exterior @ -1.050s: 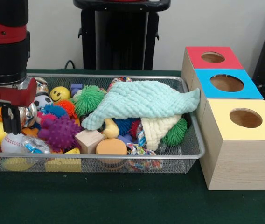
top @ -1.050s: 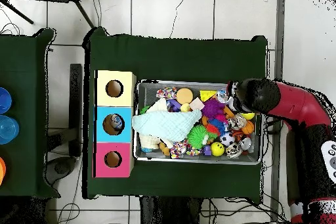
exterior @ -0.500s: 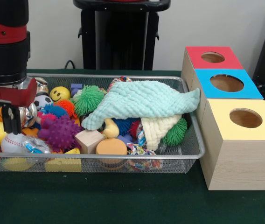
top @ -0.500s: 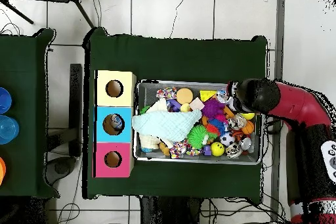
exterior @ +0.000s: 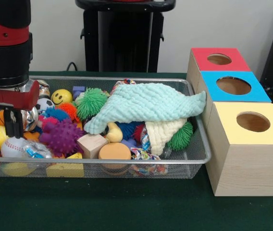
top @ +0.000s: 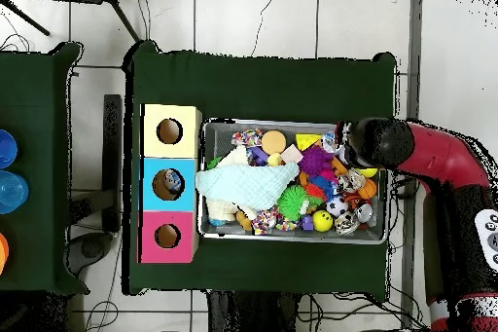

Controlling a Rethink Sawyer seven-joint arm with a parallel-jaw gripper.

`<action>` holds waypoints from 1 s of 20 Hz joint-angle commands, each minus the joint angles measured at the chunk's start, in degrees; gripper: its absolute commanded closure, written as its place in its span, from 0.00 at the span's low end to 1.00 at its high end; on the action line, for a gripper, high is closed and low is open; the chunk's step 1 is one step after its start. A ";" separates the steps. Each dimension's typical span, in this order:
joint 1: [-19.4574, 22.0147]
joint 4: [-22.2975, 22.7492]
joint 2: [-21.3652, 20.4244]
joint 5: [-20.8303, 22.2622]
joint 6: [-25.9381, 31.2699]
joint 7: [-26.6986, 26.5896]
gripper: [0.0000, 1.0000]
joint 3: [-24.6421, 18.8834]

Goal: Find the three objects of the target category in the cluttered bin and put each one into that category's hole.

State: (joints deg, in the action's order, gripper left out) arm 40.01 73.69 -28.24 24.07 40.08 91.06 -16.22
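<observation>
Front view: the red and black arm comes down at the left end of the silver wire-mesh bin (exterior: 194, 159), and its gripper (exterior: 12, 124) hangs with dark fingers close together just above a white baseball (exterior: 12, 147); whether they are closed or hold anything cannot be told. Beside them lie a purple spiky ball (exterior: 59, 136), a yellow smiley ball (exterior: 62, 96) and a green stringy ball (exterior: 91, 102). A pale mint quilted cloth (exterior: 148, 106) drapes over the middle of the heap, its corner on the bin's right rim. Against that rim stand three wooden boxes with round holes: yellow-topped (exterior: 252, 122), blue-topped (exterior: 233, 86), red-topped (exterior: 219, 59)

Overhead view: the arm (top: 428, 153) reaches over the bin's (top: 292, 238) right end, hiding the gripper. The cloth (top: 243, 184) lies toward the boxes (top: 169, 182) on the green table (top: 263, 85)
</observation>
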 commanded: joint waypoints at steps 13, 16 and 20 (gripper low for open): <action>0.59 4.74 -0.78 0.80 2.66 -4.69 1.00 -2.21; -0.46 3.94 -0.35 -0.27 6.31 -2.18 0.00 -0.58; 0.72 4.80 -1.22 0.01 3.53 -4.32 0.00 -2.33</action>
State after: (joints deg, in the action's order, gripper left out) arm 40.00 73.71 -28.27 24.07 40.09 91.06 -16.22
